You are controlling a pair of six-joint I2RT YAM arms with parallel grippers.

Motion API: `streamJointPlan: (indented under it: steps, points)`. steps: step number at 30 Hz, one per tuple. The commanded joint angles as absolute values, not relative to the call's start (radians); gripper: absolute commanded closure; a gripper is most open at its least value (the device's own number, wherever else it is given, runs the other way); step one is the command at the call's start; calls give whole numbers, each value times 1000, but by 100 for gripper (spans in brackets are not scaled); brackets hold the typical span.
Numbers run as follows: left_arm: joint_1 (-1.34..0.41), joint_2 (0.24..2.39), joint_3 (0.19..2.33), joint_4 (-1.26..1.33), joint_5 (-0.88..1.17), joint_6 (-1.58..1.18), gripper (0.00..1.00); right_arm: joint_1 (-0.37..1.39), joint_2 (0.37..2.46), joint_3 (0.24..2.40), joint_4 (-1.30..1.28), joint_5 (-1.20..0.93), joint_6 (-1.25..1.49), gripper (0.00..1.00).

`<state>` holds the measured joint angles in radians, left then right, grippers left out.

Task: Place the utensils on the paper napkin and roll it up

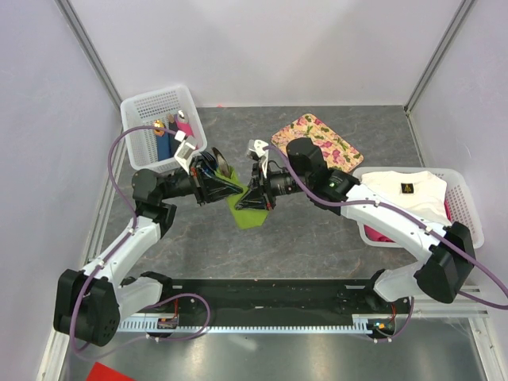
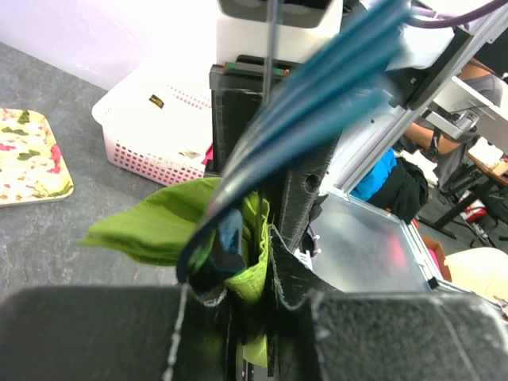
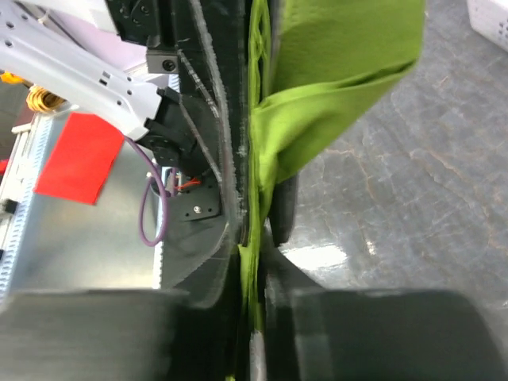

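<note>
Napkin (image 1: 248,217): green, crumpled, held off the worktop (image 1: 317,234) above its middle, between the two tools.
Blue utensil (image 2: 317,103): blurred, close to the left wrist camera, with its lower end tucked in the napkin's fold.
Left tool (image 1: 232,190): clamped on the bunched napkin with the blue utensil inside.
Right tool (image 1: 253,195): closed tight on a napkin edge, just beside the left tool.
Flowered tray (image 1: 317,141): flat, behind the right tool.
White baskets: one far left (image 1: 151,111). The other is at the right (image 1: 470,208) and holds a white cloth (image 1: 397,194).
</note>
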<state>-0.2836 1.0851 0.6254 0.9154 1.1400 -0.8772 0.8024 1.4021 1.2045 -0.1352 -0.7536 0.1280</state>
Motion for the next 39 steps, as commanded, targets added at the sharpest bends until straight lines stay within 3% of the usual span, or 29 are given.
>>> streamJointPlan:
  steps: [1,5,14,22,24,27,39]
  points:
    - [-288,1055,678,942,1147,-908,98,807,1405,1239,-91,-782,126,98]
    - [-290,1032,678,894,1117,-874,94,807,1394,1238,-68,-776,140,100]
    - [-288,948,643,758,1011,-804,54,805,1362,1224,41,-729,201,100]
    - [-282,890,603,729,914,-811,27,805,1332,1201,120,-726,259,100]
    - [-281,874,595,723,899,-818,25,804,1324,1200,130,-729,265,100]
    - [-281,874,588,721,871,-837,0,805,1321,1197,135,-741,271,100]
    - [-284,923,684,733,879,-902,3,805,1336,1183,202,-764,331,100]
